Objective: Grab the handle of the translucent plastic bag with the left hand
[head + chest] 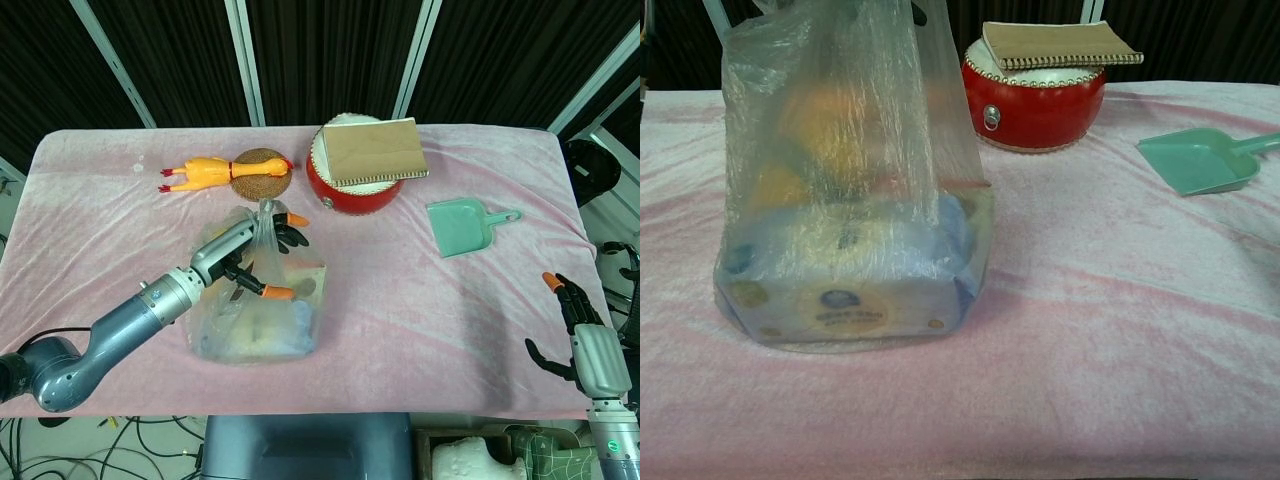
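Observation:
The translucent plastic bag (258, 315) stands on the pink cloth, filled with packaged goods; in the chest view the bag (850, 200) fills the left half. Its handle (264, 211) is bunched upright at the top. My left hand (252, 256) lies over the bag's top, reaching in from the left. Its orange-tipped fingers (296, 218) are spread, one past the handle on the far side and the thumb low over the bag's front. The handle touches the fingers, but none is closed on it. My right hand (581, 335) hangs open off the table's right front corner.
Behind the bag stand a red drum (352, 188) with a spiral notebook (372, 150) on top, a rubber chicken (203, 172) and a brown round mat (262, 173). A green dustpan (462, 225) lies to the right. The pink cloth (430, 320) covers the table.

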